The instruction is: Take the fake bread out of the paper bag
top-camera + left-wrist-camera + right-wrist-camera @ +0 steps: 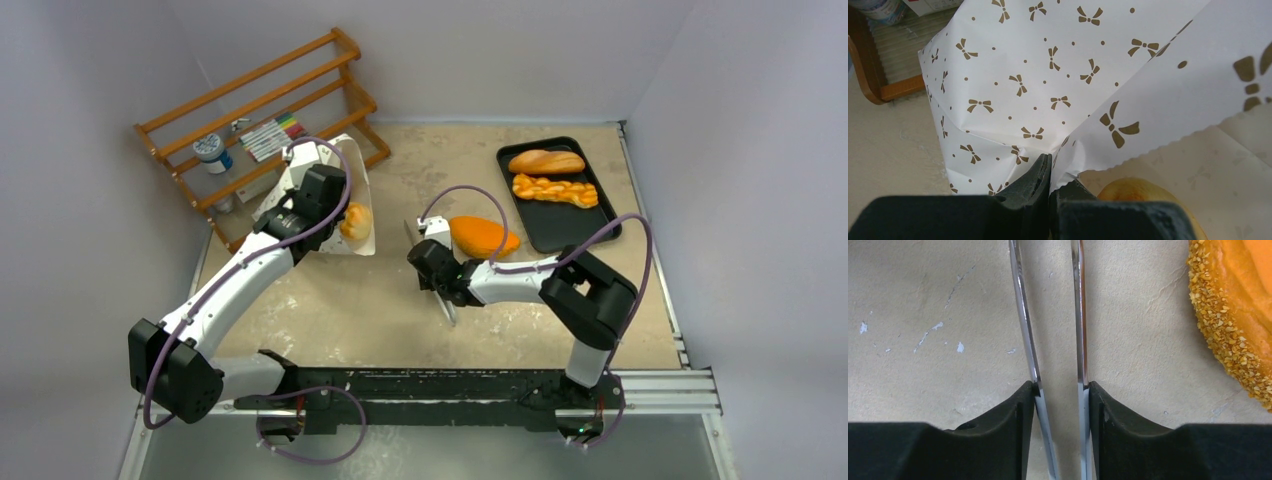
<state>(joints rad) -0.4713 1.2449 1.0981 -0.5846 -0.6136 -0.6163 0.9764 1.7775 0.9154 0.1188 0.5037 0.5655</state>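
Pale-gold and rounded, the roll [356,220] sits just inside the mouth of the paper bag [345,165], not yet out. From the left wrist only its top shows under the bag's scalloped edge, so I can't make out its long axis. The bag is held up above the table [340,300] at the far left, in front of the wooden rack [260,110], with its mouth facing right and a little toward the arms. The left gripper [1049,170] is clenched on a pleat of paper right beside the opening, which looks to hold the mouth open.

The right gripper [1060,390] grasps a pair of metal tongs [1023,315]. One finger presses each arm from outside, and the arms stand apart with nothing between them. The tongs point toward the far side, and the roll lies off to their left across a stretch of table. I'd judge the reach falls to the right arm, since the left, though nearer, is busy with the bag. It would have to swing left and turn the tips into the mouth.

Just right of the tongs, not touching them, lies an orange loaf [482,237] with a seeded rim. Farther right, a black tray [560,232] carries two more loaves.
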